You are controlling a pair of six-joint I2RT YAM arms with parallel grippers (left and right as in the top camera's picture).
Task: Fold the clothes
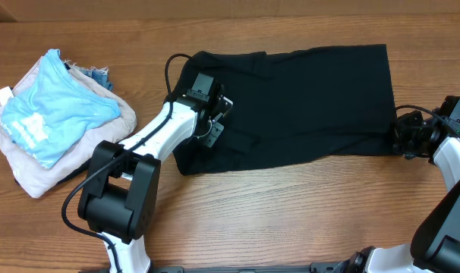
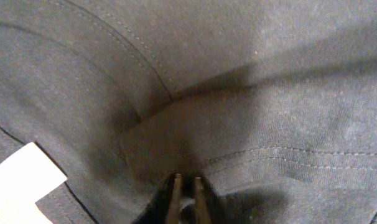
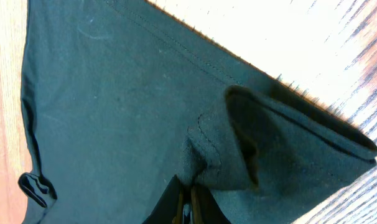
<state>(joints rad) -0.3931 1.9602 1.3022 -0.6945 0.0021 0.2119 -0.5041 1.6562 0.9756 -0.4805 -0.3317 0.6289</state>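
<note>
Two robot arms work a black garment spread flat on a wooden table; its long axis runs side to side across the robot's front, and each arm has one end of it. Nearest the garment's front edge, the left gripper sits on the cloth just inside its left end; the left wrist view shows the fingers drawn almost together, with a ridge of fabric tented up into them beside a stitched seam, and a white label close by. At the garment's right short edge the right gripper is pinched on the hem; its wrist view shows a bunched fold rising from the closed tips. With each gripper already on its own end, the fold likely turns on carrying one short end along the long axis onto the other; neither arm needs to reach. Well beyond the garment's left end lies a loose pile, a light blue garment on top of a beige garment; no basket or bin shows.
</note>
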